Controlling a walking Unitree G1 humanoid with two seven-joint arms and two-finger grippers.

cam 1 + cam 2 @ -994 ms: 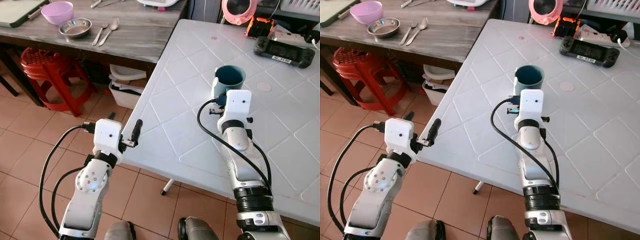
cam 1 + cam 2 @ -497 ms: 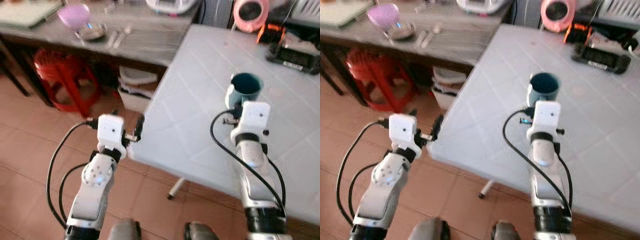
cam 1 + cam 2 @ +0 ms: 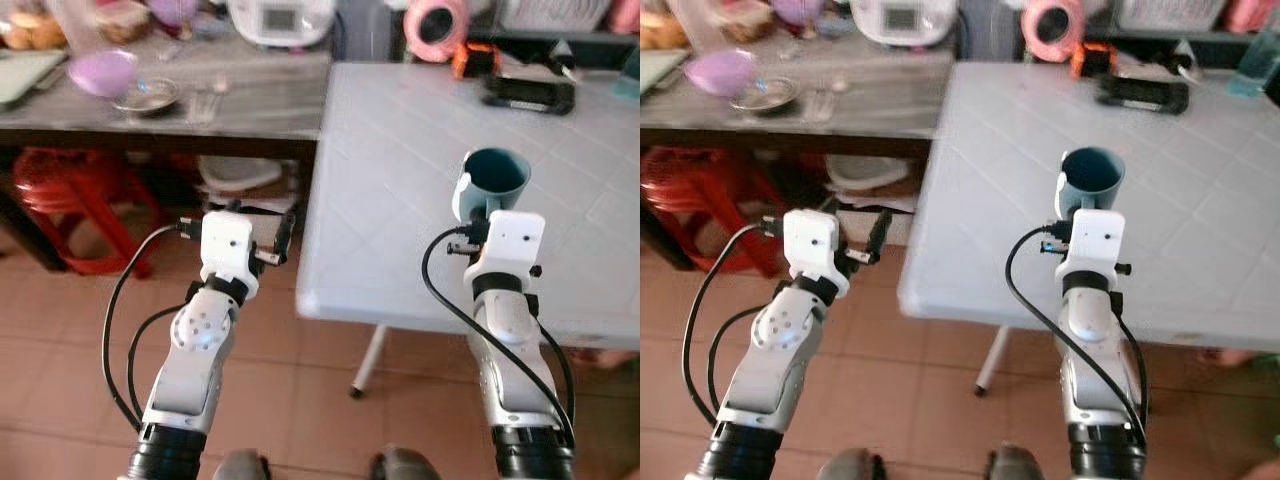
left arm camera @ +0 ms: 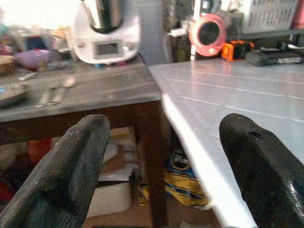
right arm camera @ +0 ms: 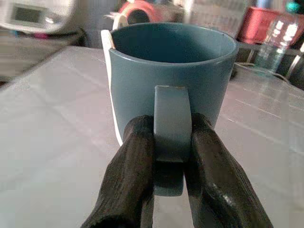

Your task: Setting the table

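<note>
The right pincer [image 5: 164, 190] pinches the handle of the teal mug [image 3: 494, 178], one black finger pressed on each side of the handle; from the head camera the fingers themselves are hidden behind the white wrist block. The mug is held upright above the white desk [image 3: 400, 180], near its front edge, open mouth up. A pale strip along the mug's side is too blurred to identify.

The left pincer [image 4: 161, 161] is spread wide and holds nothing. It hangs off the white desk's left edge, over the tiled floor [image 3: 300, 400], its fingers pointing toward the gap between the white desk and the grey wooden desk [image 3: 250, 100].

On the wooden desk, well apart from the mug, sit a purple bowl [image 3: 102, 72], a metal bowl [image 3: 146, 95] just beside it, and cutlery [image 3: 205, 98] that is smeared by motion blur. A white appliance [image 3: 278, 20] at that desk's back is cut off by the frame. Under it are a red stool [image 3: 70, 190], partly shaded, and white containers [image 3: 240, 175].

At the white desk's far end, beyond the mug, lie a black controller [image 3: 528, 93], an orange item [image 3: 472, 60] and a pink round object [image 3: 440, 25].
</note>
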